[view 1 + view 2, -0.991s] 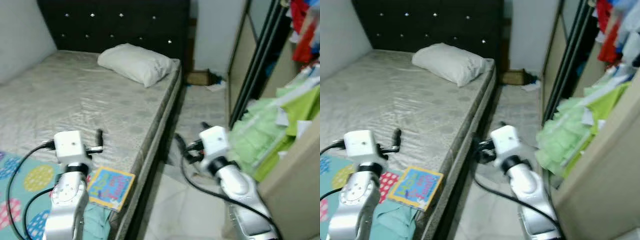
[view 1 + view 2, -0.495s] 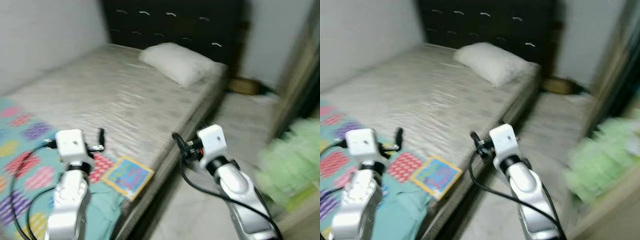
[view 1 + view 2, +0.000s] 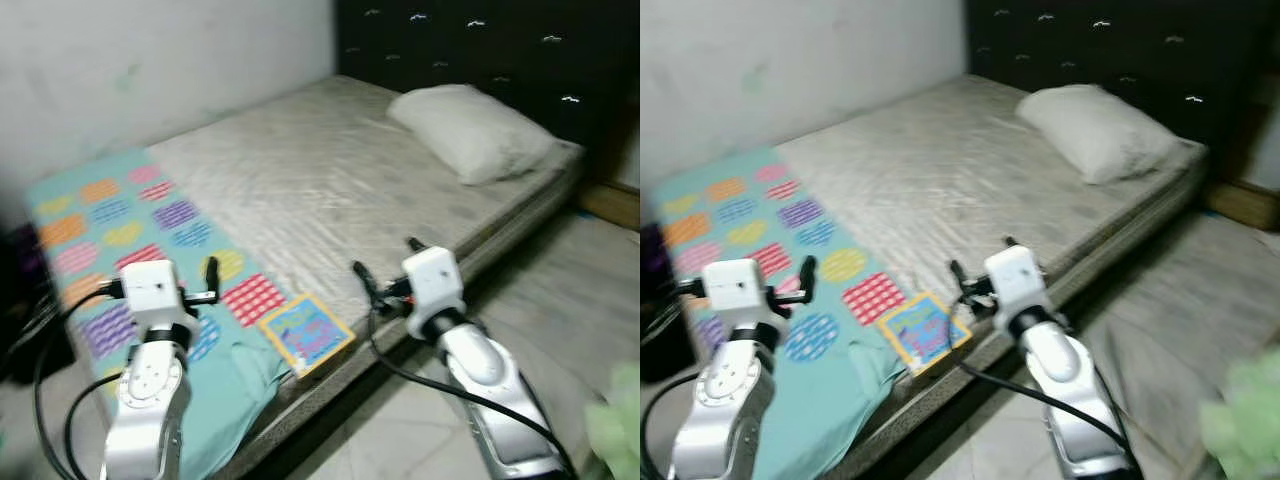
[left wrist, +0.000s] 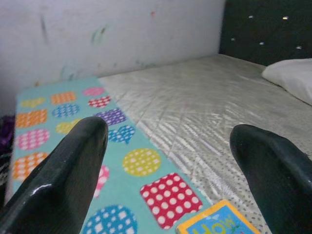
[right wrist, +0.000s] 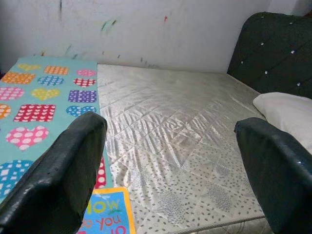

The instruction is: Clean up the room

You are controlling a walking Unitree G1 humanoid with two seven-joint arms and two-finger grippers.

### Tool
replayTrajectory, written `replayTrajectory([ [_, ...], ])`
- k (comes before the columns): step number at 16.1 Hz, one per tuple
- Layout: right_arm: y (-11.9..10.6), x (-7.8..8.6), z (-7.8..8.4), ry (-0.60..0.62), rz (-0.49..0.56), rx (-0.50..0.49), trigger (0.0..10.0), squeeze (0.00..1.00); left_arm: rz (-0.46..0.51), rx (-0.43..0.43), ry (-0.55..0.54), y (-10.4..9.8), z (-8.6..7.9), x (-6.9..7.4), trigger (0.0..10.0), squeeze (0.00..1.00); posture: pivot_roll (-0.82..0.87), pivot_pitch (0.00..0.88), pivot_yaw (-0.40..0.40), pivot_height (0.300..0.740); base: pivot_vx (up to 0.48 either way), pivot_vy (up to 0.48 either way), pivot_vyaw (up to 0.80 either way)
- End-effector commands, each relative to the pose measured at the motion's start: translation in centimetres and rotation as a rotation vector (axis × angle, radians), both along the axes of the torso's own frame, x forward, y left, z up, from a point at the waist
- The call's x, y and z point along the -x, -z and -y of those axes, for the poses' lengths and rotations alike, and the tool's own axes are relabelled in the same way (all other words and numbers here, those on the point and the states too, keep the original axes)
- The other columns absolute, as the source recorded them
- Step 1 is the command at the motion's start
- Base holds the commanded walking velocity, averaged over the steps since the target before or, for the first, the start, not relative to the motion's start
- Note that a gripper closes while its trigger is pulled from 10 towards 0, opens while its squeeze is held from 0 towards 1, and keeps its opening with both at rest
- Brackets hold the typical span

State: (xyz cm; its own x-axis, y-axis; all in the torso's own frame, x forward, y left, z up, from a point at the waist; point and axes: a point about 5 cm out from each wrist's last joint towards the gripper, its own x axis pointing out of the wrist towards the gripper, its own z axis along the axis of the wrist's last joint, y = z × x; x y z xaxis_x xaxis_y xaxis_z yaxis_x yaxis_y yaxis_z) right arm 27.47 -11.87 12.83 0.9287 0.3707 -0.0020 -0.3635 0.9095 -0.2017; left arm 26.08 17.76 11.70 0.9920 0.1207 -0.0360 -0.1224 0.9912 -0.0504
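Observation:
A grey mattress (image 3: 330, 170) carries a white pillow (image 3: 470, 130) near the headboard. A teal blanket with colourful patches (image 3: 110, 215) covers the bed's foot end. A small colourful children's book (image 3: 305, 333) lies at the mattress edge, partly on the blanket, and is also seen as the book (image 5: 105, 214). My left gripper (image 3: 208, 283) hovers open above the blanket, left of the book. My right gripper (image 3: 385, 262) is open just right of the book, over the bed's edge. Nothing sits between either pair of fingers (image 4: 63, 180).
A dark tufted headboard (image 3: 480, 40) stands at the back and a pale wall (image 3: 150, 60) runs along the bed's far side. Tiled floor (image 3: 560, 290) lies to the right, with a blurred green cloth (image 3: 615, 420) at the lower right. Something dark (image 3: 20, 290) sits at the far left.
The camera has swung left, so the wardrobe and green clothes slid out to the right and more of the teal blanket came in. Both arms keep the same pose.

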Motion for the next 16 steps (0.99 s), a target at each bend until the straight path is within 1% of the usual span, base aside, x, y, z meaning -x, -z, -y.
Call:
replayTrajectory([
  [1, -0.5, -0.1, -0.8, -0.027, 0.017, -0.017, 10.0, 0.0, 0.001, -0.009, -0.007, -0.2, -0.6, 0.0, 10.0, 0.0, -0.16, 0.0, 0.049, 0.74, 0.0, 0.0, 0.8],
  [10, -0.6, -0.2, -1.1, -0.046, 0.035, -0.016, 10.0, 0.0, -0.002, -0.003, 0.004, 0.0, -0.4, -0.1, 10.0, 0.0, -0.16, 0.0, 0.047, 0.74, 0.0, 0.0, 0.8],
  [12, -0.7, -0.4, -1.2, -0.044, 0.043, -0.022, 10.0, 0.0, -0.009, -0.017, -0.008, 0.2, -0.8, -0.1, 10.0, 0.0, -0.15, 0.0, 0.059, 0.74, 0.0, 0.0, 0.8],
  [13, -0.8, -0.7, -1.2, -0.032, 0.052, -0.031, 10.0, 0.0, -0.01, -0.03, -0.018, 0.2, -1.3, -0.1, 10.0, 0.0, -0.15, 0.0, 0.068, 0.74, 0.0, 0.0, 0.8],
  [16, -0.9, -1.2, -1.4, -0.01, 0.068, -0.052, 10.0, 0.0, -0.006, -0.059, -0.02, 0.0, -1.9, -0.6, 10.0, 0.0, -0.14, 0.0, 0.093, 0.74, 0.0, 0.0, 0.8],
])
